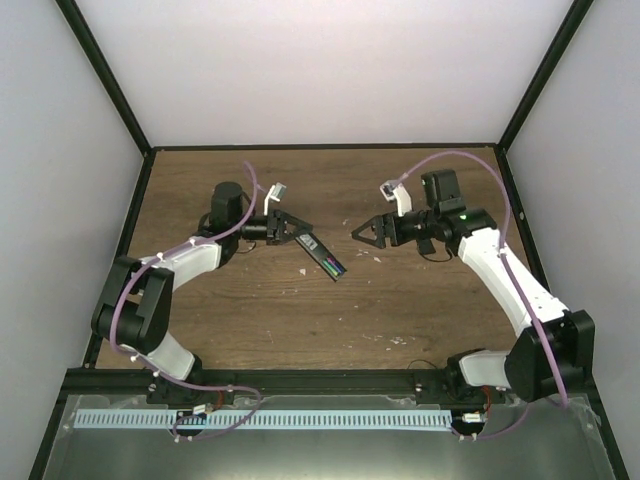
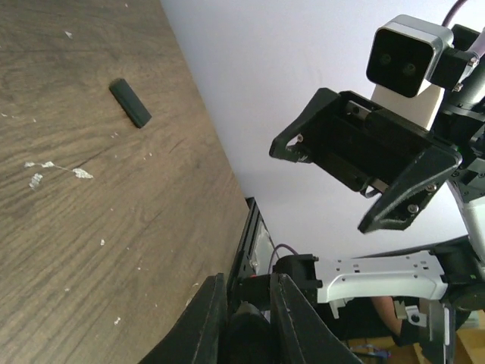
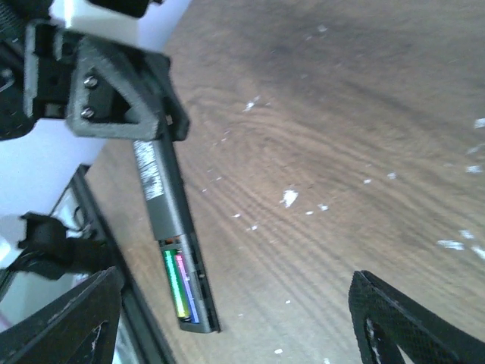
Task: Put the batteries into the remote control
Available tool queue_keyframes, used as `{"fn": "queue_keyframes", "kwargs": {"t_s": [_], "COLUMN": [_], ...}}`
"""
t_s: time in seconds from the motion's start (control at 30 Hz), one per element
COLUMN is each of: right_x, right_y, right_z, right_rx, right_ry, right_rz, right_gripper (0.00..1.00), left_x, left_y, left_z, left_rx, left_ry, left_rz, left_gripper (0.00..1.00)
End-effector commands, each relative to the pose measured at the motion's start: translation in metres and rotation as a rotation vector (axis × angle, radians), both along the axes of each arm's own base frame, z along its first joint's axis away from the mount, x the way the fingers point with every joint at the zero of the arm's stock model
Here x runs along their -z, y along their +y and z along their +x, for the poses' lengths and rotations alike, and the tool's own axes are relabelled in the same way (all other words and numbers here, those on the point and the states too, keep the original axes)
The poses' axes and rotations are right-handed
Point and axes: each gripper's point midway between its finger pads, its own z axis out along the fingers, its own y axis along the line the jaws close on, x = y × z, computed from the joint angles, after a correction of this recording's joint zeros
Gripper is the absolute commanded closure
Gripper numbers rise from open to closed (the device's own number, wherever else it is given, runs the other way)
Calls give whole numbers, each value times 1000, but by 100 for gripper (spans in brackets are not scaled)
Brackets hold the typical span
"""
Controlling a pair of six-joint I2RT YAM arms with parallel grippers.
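1. My left gripper pinches the remote by one end.
2. Both batteries, green and purple, lie side by side in its open bay.
3. My right gripper is spread wide, holding nothing, facing the remote but apart from it.
4. A small black bar lies on the table.

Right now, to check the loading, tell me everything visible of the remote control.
The remote control is a slim dark bar with a pale label on its back. Its battery compartment lies open at the free end, green and purple batteries side by side inside. The left gripper clamps the other end over the table.
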Motion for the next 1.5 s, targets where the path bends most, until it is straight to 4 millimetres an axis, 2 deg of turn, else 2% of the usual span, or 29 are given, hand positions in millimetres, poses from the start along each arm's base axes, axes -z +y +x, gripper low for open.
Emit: {"fn": "queue_keyframes", "kwargs": {"t_s": [0.0,0.17,0.33,0.5,0.67,0.83,1.07,1.47], "right_x": [2,26,37,41,47,51,53,53], "right_y": [23,44,53,60,63,63,64,65], "right_z": [-28,-41,-48,-52,-53,-55,-54,-51], "right_rx": [-142,-206,-241,-279,-297,-308,-315,-304], "right_ry": [81,152,182,191,207,218,219,206], "right_rz": [77,65,59,71,65,53,46,35], "right_gripper": [25,27,28,31,40,43,51,59], "left_x": [-23,-27,-28,-25,-27,-27,-26,-25], "left_y": [-4,-7,-7,-7,-8,-8,-9,-9], "left_z": [-9,-9,-10,-9,-8,-6,-4,-3], "left_rx": [55,65,65,63,61,58,55,55], "left_ry": [-72,-76,-78,-70,-71,-67,-60,-58], "left_rz": [-28,-31,-31,-30,-33,-35,-34,-34], "left_gripper": [100,100,100,100,100,100,100,100]}}
